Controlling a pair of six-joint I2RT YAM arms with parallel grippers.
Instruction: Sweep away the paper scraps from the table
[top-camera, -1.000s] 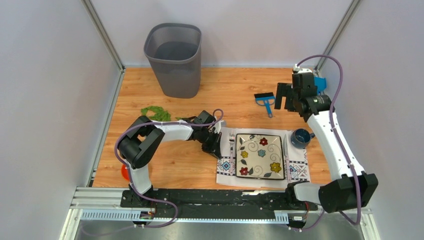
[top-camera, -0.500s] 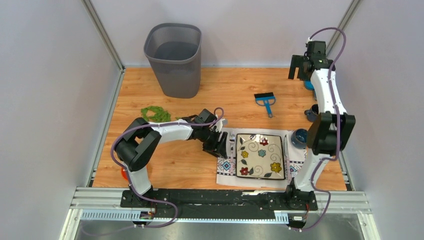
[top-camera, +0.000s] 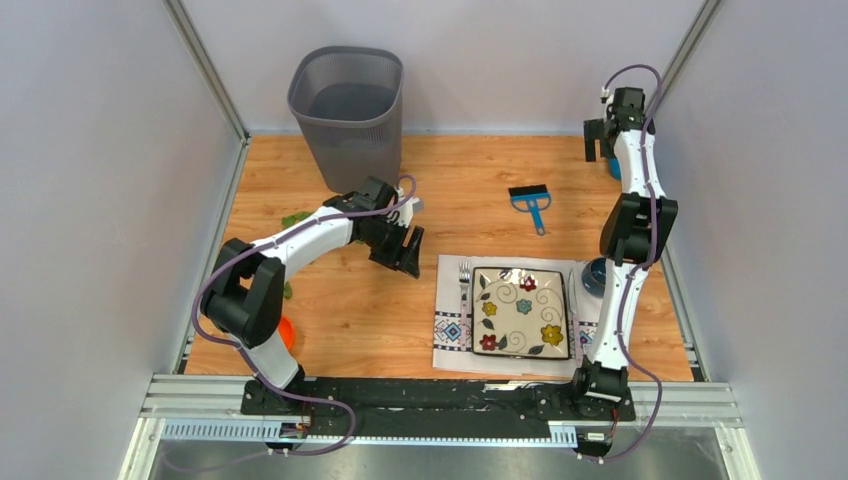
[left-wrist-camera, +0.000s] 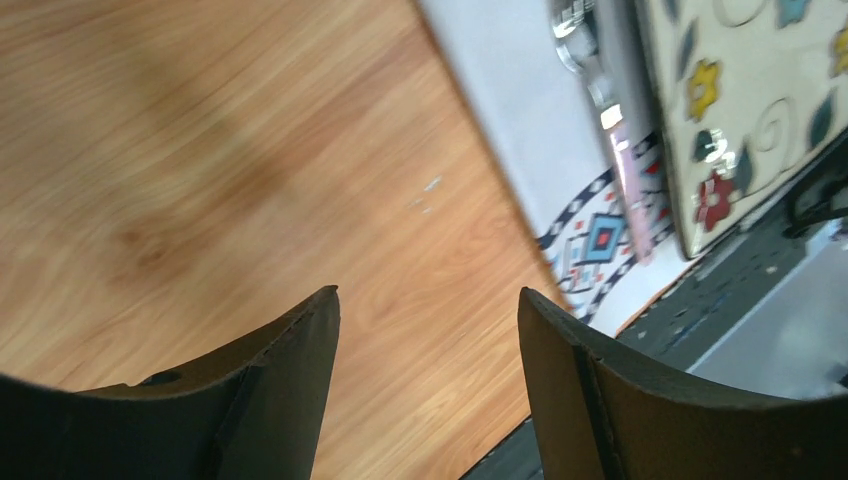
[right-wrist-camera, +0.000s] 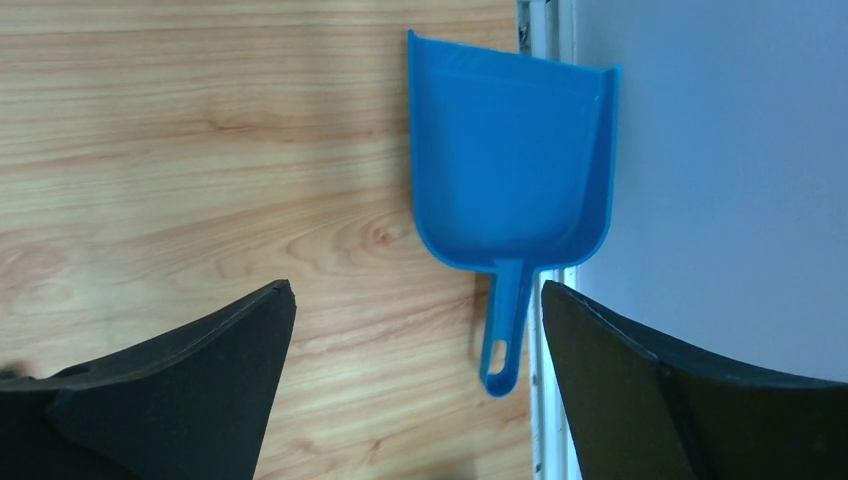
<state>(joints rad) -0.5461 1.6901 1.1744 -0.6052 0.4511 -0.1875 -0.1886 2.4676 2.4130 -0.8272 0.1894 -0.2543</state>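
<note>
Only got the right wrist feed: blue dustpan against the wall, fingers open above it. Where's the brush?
Observer: The brush lies on the table, toward the middle from that dustpan and beyond the plate.
Operator: Scraps?
Observer: Green paper scraps sit on the far left, in front of the mesh bin, partly hidden by the left arm.
Operator: Left gripper holding anything?
Observer: No. The left gripper is open and empty over bare wood, next to the placemat.
</note>
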